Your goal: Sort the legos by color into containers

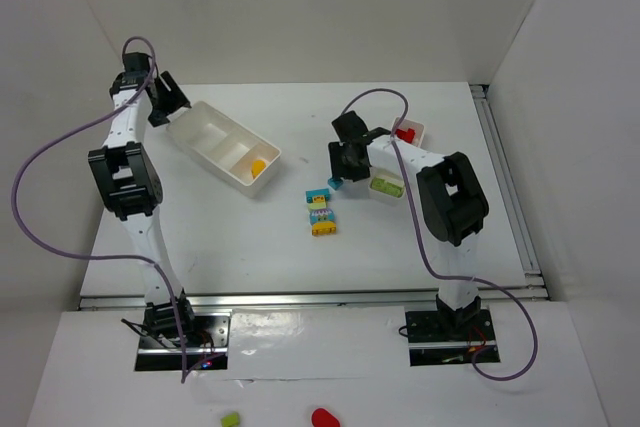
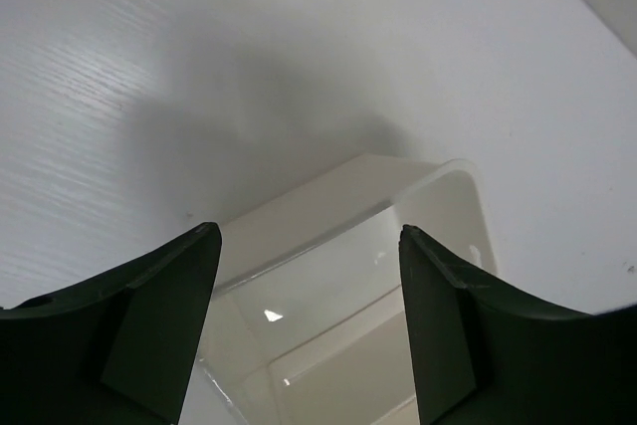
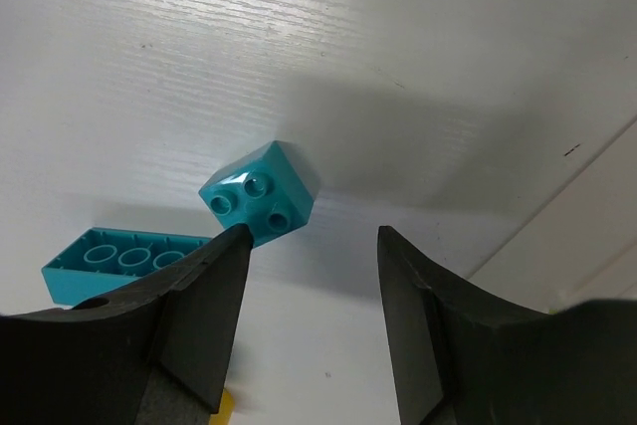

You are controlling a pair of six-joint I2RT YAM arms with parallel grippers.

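- White table [image 1: 230,237] is shared by both arms.
- Left gripper [image 1: 170,105] is held wide and empty over the wider tray [image 1: 205,132], at its far end.
- Right gripper [image 3: 311,236], parted and empty, is poised near a small cyan brick [image 3: 261,194]; lowering and closing seem called for.

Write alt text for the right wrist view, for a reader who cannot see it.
The right gripper hangs open and empty over the white table. A small cyan brick lies just past its fingertips, studs toward the camera. A longer cyan brick lies hollow side up at the view's left, partly hidden behind a finger.
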